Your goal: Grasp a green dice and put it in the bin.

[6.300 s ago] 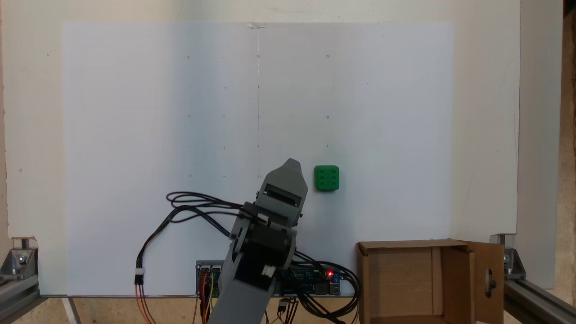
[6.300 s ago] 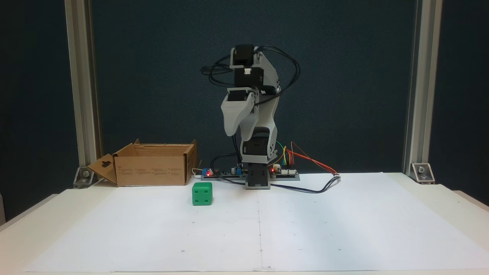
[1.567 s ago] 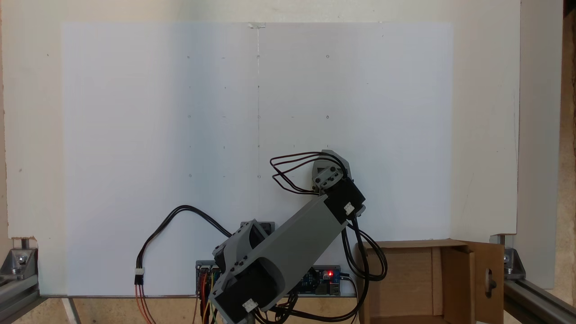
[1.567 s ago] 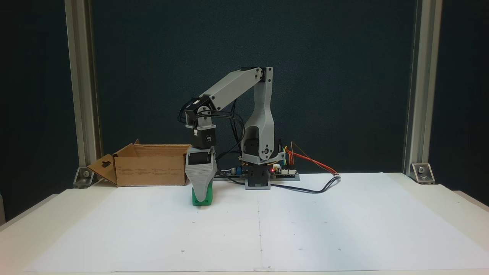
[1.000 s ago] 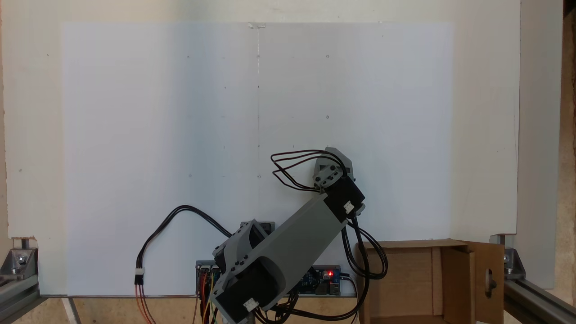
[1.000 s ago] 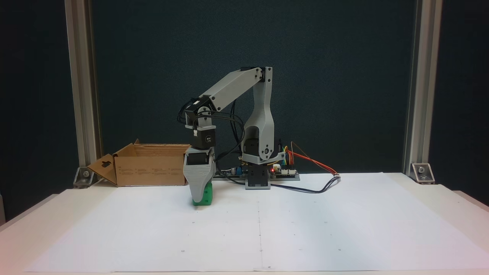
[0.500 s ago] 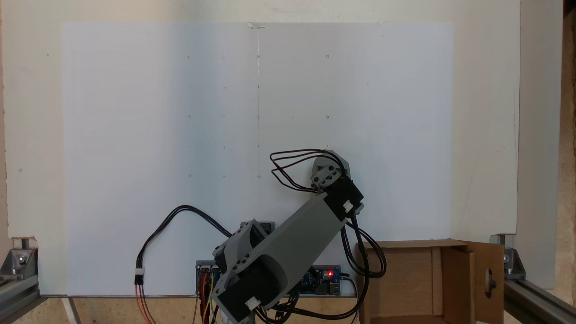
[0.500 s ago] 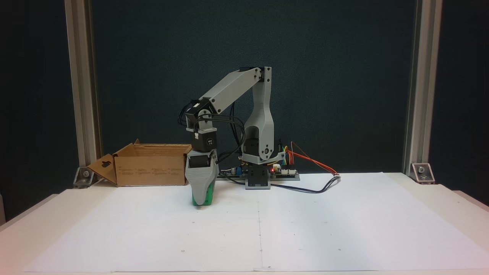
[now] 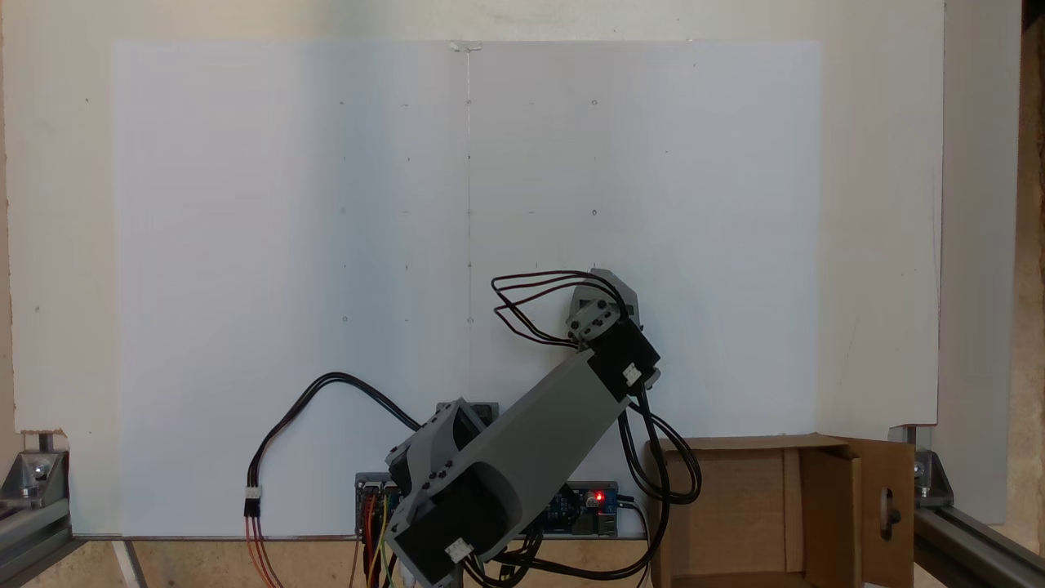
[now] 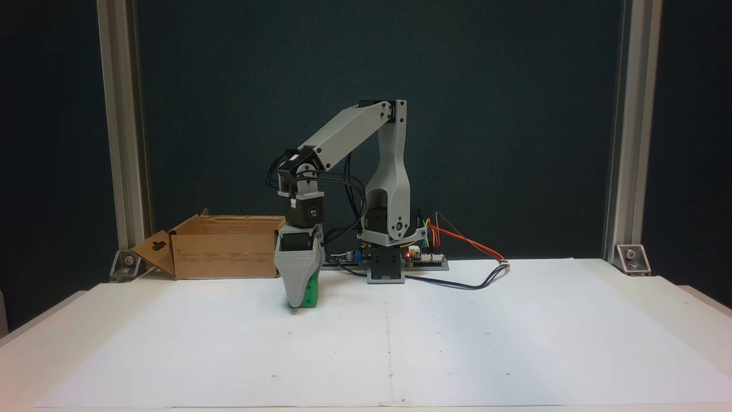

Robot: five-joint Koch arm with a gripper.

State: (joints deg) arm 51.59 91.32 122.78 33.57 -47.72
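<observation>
From the front-facing fixed view, I've got the gripper (image 10: 298, 302) pointing straight down at the white paper sheet (image 10: 457, 343), with its tip right at the sheet. The green dice (image 10: 311, 292) is right there at the jaw; I only see a sliver of green poking out on the right side of the wide grey jaw, the rest is hidden behind it. The dice looks like it sits on the paper or barely off it, I honestly can't tell which.

As for whether the jaws are clamped on it: can't tell. One jaw is straight in front of the other from this camera, so I only get the one grey face.

The top-down fixed view doesn't help much either. The wrist (image 9: 608, 318) and its looped black cables (image 9: 531, 306) cover the spot where the dice would be, so no green is visible there.

The bin (image 10: 229, 252) is the cardboard box at the back of the table, to the left of the gripper in the front view and near it but not touching. In the top-down view the bin (image 9: 735, 506) sits at the bottom right, flaps open, the one with the oval cutout folded out to the right. The robot base (image 10: 386, 269) is beside it with a red LED lit on the controller board (image 9: 584, 500).
</observation>
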